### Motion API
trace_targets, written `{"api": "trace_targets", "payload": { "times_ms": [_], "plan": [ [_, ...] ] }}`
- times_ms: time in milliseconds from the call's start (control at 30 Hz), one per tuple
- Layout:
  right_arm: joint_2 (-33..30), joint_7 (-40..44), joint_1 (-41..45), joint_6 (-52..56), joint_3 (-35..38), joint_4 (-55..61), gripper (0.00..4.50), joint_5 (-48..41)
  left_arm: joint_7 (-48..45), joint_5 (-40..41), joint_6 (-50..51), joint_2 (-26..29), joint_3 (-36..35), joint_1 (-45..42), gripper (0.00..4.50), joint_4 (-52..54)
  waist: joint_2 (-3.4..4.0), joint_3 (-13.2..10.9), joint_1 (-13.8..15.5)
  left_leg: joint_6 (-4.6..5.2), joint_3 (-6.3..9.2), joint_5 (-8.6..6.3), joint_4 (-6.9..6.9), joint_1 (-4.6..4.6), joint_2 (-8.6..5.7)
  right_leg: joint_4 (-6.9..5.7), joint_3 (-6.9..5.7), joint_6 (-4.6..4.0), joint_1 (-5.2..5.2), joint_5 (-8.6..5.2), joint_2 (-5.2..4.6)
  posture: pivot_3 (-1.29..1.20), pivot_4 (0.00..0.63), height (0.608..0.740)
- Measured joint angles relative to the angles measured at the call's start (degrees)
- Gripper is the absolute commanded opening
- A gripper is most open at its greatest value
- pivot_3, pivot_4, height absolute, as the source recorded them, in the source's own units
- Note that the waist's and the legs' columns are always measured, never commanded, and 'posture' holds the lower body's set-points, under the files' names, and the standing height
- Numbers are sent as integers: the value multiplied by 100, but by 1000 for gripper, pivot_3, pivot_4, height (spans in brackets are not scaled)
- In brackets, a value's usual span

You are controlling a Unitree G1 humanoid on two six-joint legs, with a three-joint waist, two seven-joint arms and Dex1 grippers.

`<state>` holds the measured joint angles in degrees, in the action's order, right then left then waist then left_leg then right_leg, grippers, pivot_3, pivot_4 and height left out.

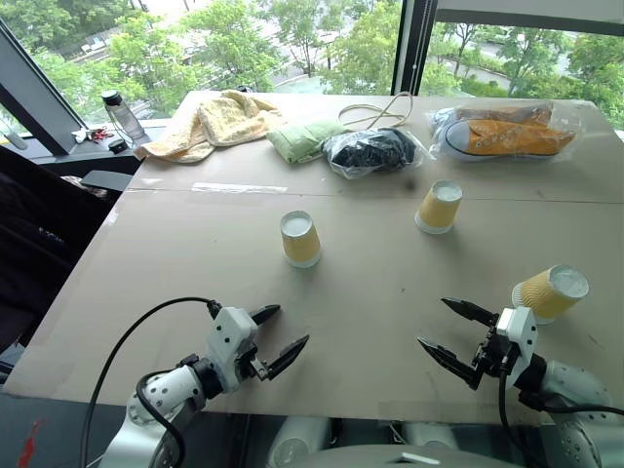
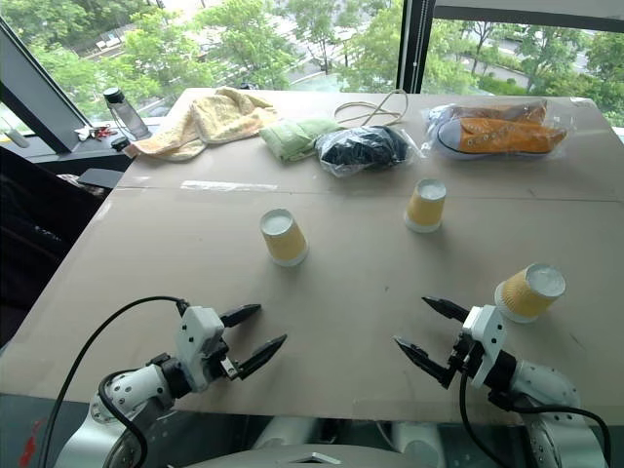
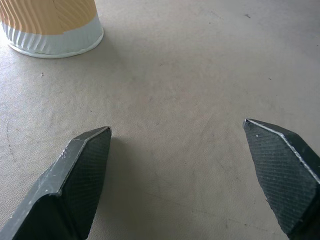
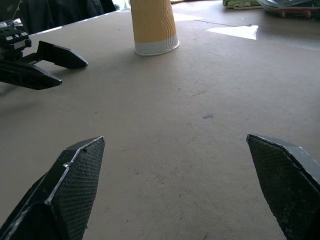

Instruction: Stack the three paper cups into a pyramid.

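Observation:
Three yellow-orange paper cups stand rim-down and apart on the brown table [image 1: 195, 263]. One cup [image 1: 300, 239] is at the centre, and it shows again in the left wrist view [image 3: 50, 25] and the right wrist view [image 4: 152, 27]. A second cup [image 1: 439, 207] is farther back to the right. A ribbed cup [image 1: 551, 292] sits near the right edge, just behind my right gripper [image 1: 432, 322]. That gripper is open and empty, pointing in toward the middle. My left gripper [image 1: 291, 327] is open and empty near the front edge, below the centre cup.
Along the far side lie a yellow towel [image 1: 210, 122], a green cloth [image 1: 302, 138], a black bundle in plastic [image 1: 370, 151], a cord [image 1: 385, 109] and bagged orange shoes [image 1: 507, 132]. A bottle [image 1: 122, 117] stands on the sill at far left.

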<state>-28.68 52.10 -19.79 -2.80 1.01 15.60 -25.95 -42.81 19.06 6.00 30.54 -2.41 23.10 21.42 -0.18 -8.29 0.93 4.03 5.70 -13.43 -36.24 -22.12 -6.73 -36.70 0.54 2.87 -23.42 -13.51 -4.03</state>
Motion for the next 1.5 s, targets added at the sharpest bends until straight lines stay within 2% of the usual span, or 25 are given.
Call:
{"api": "trace_targets", "payload": {
  "times_ms": [1033,1167,1333,1500],
  "plan": [
    [60,8,51,-37,-4,-2,4500,37,-85,175,76,-48,-50,-359,4369,-3,-2,-1,2,0,0,0,0,0,0,0,-1,0,0,0,0,0,150,740],
    [71,110,52,-101,-3,4,4500,-51,65,355,66,-217,-307,-726,4369,-10,-3,-2,8,0,1,0,0,0,0,0,-3,0,0,2,0,0,150,740],
    [70,243,215,-25,-4,384,4500,-427,725,373,165,-512,-719,-1678,4369,-163,-4,-2,5,-1,1,1,-1,2,0,0,-3,5,0,25,3,0,150,740],
    [96,138,673,191,-16,752,4500,-616,1144,185,260,-687,-639,-2366,4369,-567,-10,-5,6,-2,1,2,-1,1,-1,0,-5,5,0,27,4,0,150,740]
  ]
}}
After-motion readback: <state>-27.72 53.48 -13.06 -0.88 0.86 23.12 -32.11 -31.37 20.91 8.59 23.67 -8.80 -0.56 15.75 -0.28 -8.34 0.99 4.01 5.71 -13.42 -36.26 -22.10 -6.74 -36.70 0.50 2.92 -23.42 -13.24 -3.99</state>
